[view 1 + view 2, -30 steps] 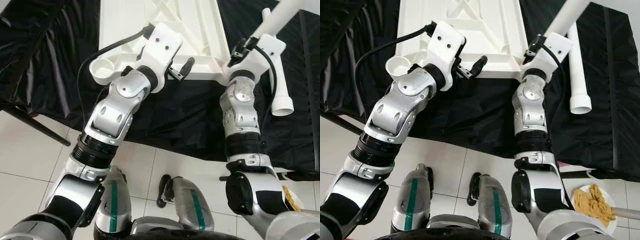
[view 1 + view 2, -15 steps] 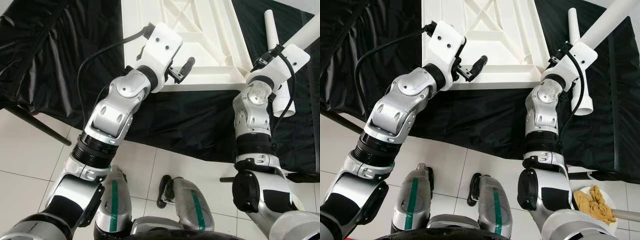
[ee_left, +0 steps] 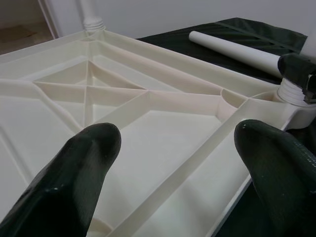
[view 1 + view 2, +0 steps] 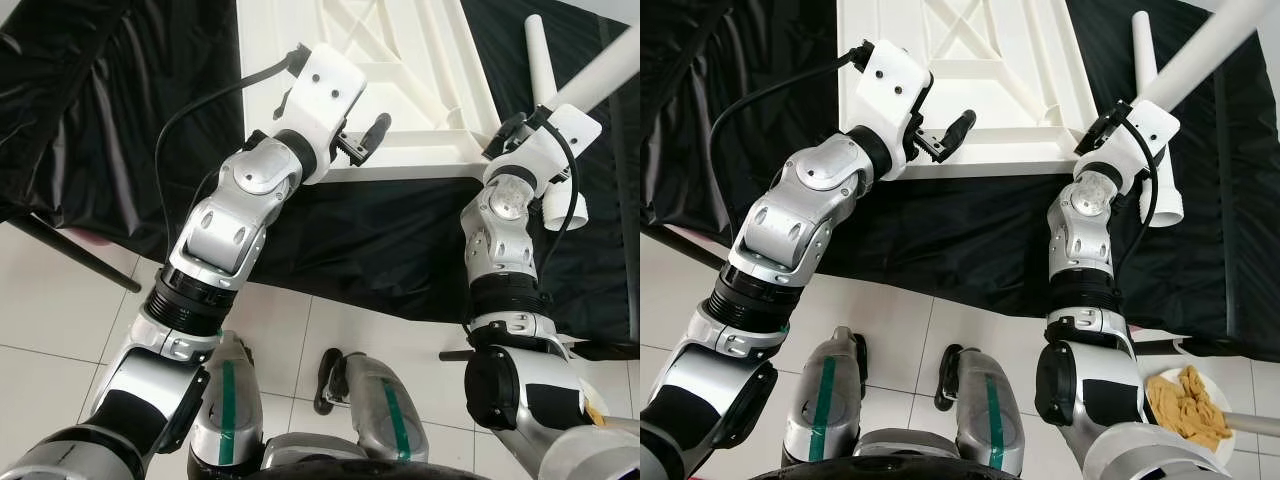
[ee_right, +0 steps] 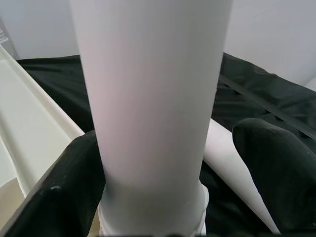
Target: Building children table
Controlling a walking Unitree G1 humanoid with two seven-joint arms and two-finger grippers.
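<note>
Your right gripper fingers straddle the white leg, one touching, now seated upright in the near right corner socket of the upturned white tabletop. The left gripper fingers stay spread above its ribs. Next: the spare leg on the black cloth. No lettering is legible.

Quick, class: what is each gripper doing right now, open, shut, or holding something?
Left gripper: open, over the upturned tabletop.
Right gripper: fingers around the upright table leg; grip cannot be told.
</note>
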